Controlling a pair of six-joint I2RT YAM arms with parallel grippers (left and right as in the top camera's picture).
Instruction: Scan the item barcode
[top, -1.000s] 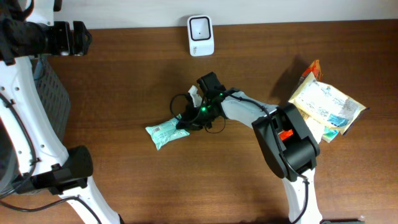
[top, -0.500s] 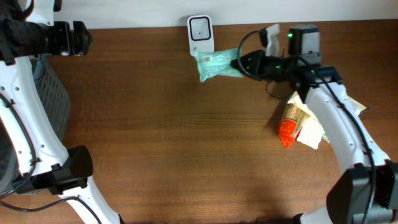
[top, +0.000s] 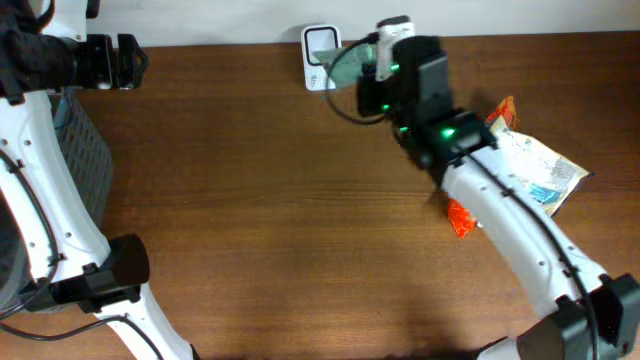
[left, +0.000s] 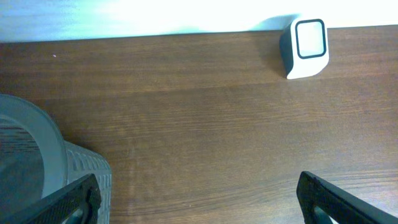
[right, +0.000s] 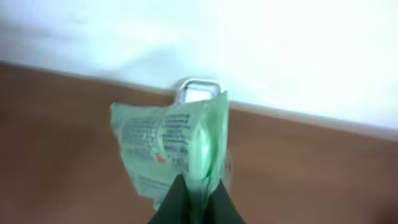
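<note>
Wooden table (top: 250, 200): your right gripper (right: 191, 200) pinched the pouch (right: 165, 137) by its edge, lifting it before the scanner (right: 198, 91) at twelve o'clock, presumably for a read; left gripper (left: 199, 199) idled, jaws apart.

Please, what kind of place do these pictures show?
Likely a mock shop checkout on a wooden table: a white barcode scanner at the back edge, a green packet held up to it, and a pile of packaged goods.
</note>
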